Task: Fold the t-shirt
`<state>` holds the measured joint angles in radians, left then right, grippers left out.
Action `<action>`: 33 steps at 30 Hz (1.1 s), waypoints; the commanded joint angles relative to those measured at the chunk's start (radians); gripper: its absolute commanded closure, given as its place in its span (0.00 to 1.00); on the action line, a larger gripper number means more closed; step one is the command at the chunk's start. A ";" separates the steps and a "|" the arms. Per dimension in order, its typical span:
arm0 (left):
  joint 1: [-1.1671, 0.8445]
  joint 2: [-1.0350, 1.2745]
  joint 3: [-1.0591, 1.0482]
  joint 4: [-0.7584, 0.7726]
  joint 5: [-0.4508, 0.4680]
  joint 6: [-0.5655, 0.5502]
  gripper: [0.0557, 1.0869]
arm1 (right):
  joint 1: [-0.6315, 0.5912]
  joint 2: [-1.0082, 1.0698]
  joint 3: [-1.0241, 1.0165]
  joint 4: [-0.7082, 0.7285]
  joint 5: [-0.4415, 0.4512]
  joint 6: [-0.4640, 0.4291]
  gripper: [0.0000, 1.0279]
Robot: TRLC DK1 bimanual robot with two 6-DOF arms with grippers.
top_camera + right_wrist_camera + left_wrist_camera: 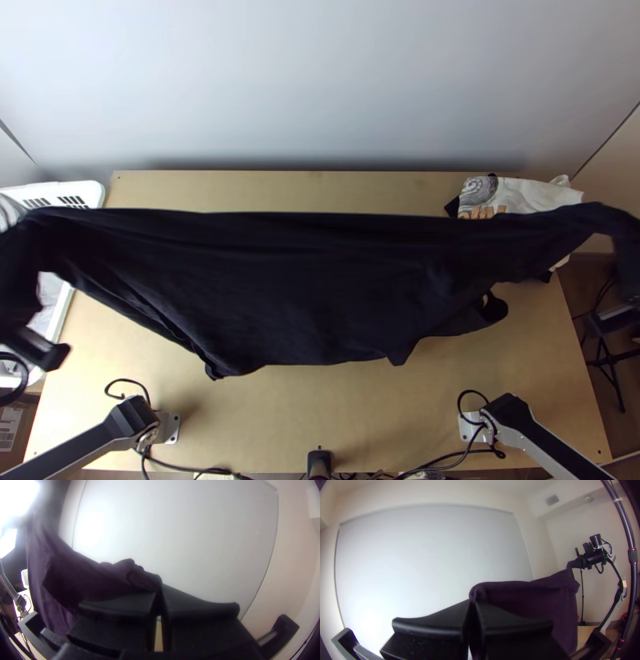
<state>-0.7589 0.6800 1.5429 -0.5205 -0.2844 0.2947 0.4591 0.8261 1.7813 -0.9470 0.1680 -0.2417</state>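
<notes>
A dark t-shirt (304, 272) is hanging stretched wide above the table (320, 412), its upper edge running nearly straight from side to side. Its lower part is drooping in loose, uneven folds over the middle of the table; whether it is touching the wood, one cannot tell.

Toward the table's left side in the top view, the left gripper (36, 344) is pinching one end of the shirt between closed fingers (433, 621). Toward the table's right side, the right gripper (620, 316) is clamping the opposite end, its fingers (200, 613) pressing together on the fabric.

A white printed cloth (524, 196) is lying bunched at the table's far right corner, and a white basket (98, 194) is standing by its left edge.
</notes>
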 commanded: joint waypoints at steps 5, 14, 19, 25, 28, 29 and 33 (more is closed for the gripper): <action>0.001 -0.014 -0.267 -0.006 0.045 -0.117 0.97 | 0.027 0.044 -0.189 0.016 -0.084 0.105 0.97; 0.066 0.024 -0.575 0.277 0.054 -0.120 0.97 | 0.019 0.208 -0.335 0.203 -0.137 0.102 0.97; 0.221 0.112 -0.669 0.412 0.143 -0.163 0.97 | -0.019 0.324 -0.356 0.340 -0.142 0.101 0.97; 0.423 0.331 -0.685 0.597 0.211 -0.223 0.97 | -0.097 0.479 -0.381 0.481 -0.180 0.108 0.97; 0.474 0.455 -0.641 0.642 0.211 -0.262 0.97 | -0.134 0.565 -0.376 0.547 -0.194 0.113 0.97; 0.481 0.490 -0.632 0.662 0.211 -0.269 0.97 | -0.145 0.593 -0.375 0.565 -0.196 0.114 0.97; 0.514 0.635 -0.593 0.731 0.211 -0.273 0.97 | -0.177 0.712 -0.367 0.628 -0.199 0.124 0.97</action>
<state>-0.3363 1.0904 0.9085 0.0963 -0.0883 0.0521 0.3431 1.3598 1.4124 -0.4282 -0.0166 -0.1303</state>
